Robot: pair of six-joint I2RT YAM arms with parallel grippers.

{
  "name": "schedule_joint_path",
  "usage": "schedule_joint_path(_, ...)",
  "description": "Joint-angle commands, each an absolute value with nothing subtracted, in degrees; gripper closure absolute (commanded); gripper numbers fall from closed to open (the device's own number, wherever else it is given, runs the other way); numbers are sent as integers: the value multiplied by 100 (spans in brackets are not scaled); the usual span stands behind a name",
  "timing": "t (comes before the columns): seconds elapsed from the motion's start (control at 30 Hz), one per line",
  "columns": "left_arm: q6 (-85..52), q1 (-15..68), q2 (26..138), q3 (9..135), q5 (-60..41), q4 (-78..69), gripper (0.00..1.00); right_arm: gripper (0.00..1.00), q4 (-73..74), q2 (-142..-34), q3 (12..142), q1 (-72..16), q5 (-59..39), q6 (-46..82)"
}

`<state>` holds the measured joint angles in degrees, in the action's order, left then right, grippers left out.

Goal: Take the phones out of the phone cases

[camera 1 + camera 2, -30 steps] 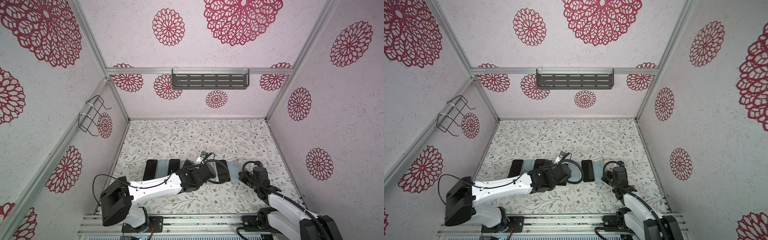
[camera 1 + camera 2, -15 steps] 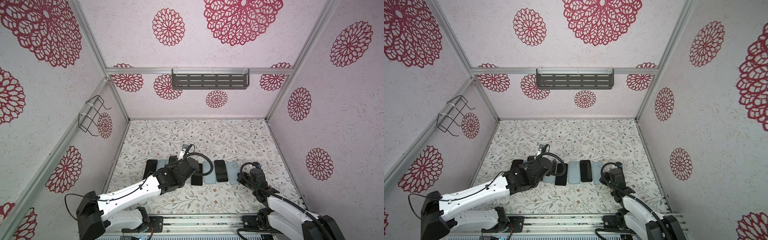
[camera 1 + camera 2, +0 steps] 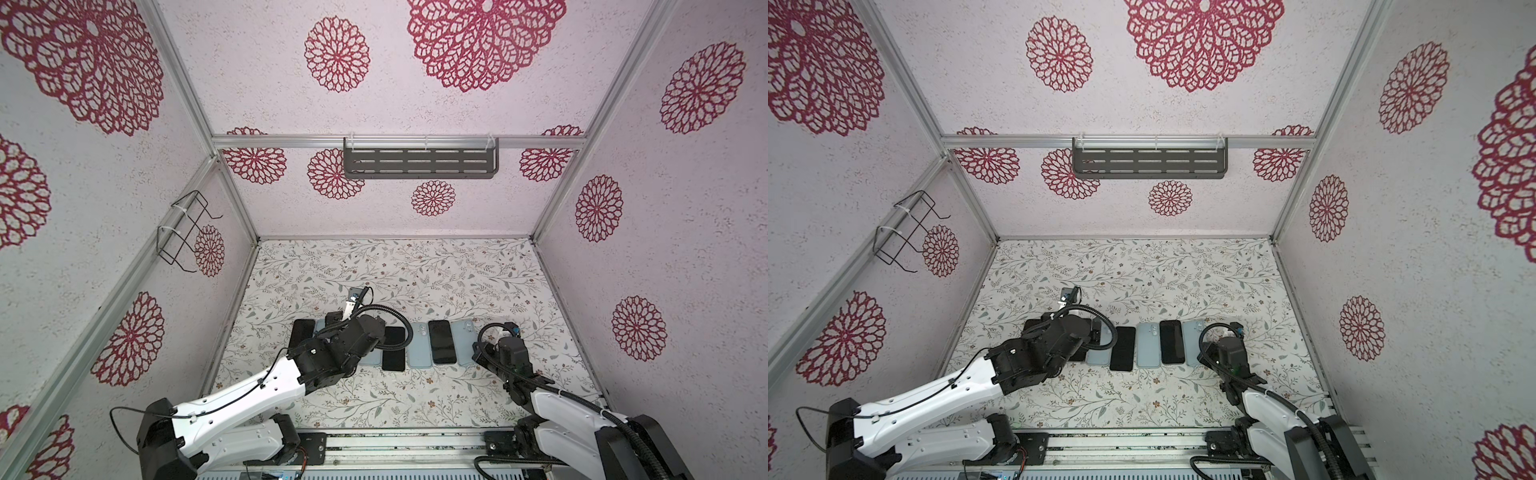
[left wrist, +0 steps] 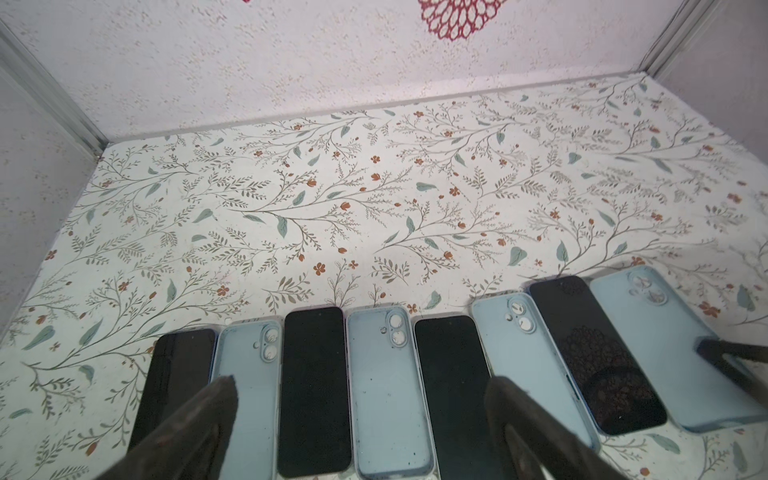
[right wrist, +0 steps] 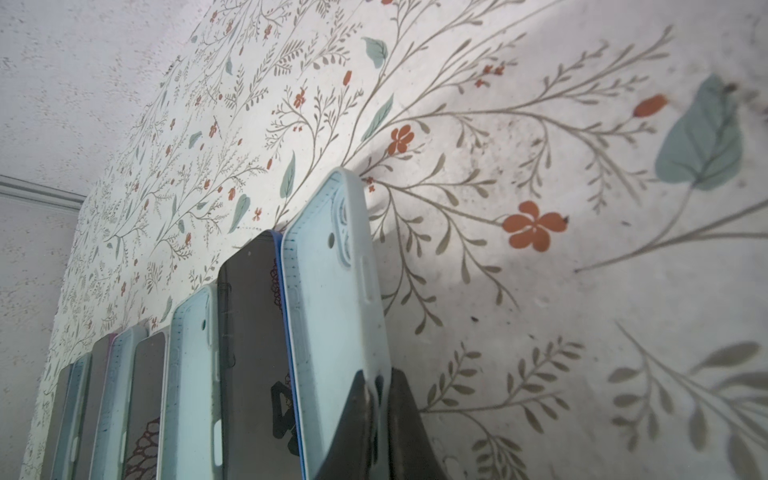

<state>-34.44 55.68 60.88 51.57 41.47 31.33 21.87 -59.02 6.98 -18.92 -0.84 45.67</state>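
Where the row on the floral desk (image 3: 374, 270) ends on the right, the last phone case (image 5: 332, 291), pale blue side up, lies just beside a dark-screened phone (image 5: 253, 332). The right claw (image 5: 376, 382) is pressed together on the case's right long side, pinching its rim. Leftward the row alternates phone and case, eight pieces side by side, long edges touching or nearly so. Over the left part of the row the left claw (image 4: 361, 386) hangs spread wide and empty, its dark fingers (image 4: 199, 424) well apart.
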Motion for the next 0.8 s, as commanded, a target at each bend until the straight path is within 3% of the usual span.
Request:
schedule_joint_path(0.0, -3519, 5413, 5719, 5089, 4157, 3234, 3, 100, 2459, -5896, 628, -1986, -324, 4721)
schedule_joint_path(0.1, -3521, 5307, 5398, 5063, 4169, 3358, 3, 97, 2294, -5796, 631, -1986, -411, 4699)
schedule_joint_path(0.23, -3566, 5180, 5003, 4989, 4185, 3544, 3, 65, 1804, -5392, 676, -1985, -416, 4678)
schedule_joint_path(0.37, -3629, 4957, 4686, 4840, 3960, 3605, 3, 41, 1022, -4892, 848, -1969, -201, 4511)
schedule_joint_path(0.43, -3640, 4833, 4555, 4753, 3902, 3636, 3, 21, 552, -4635, 1020, -1945, -45, 4408)
schedule_joint_path(0.53, -3643, 4582, 4433, 4668, 3791, 3664, 3, 1, -196, -4336, 1396, -1878, 148, 4162)
schedule_joint_path(0.77, -3274, 3154, 4593, 4412, 2863, 3079, 3, 1, -972, -4244, 2385, -1501, 537, 3440)
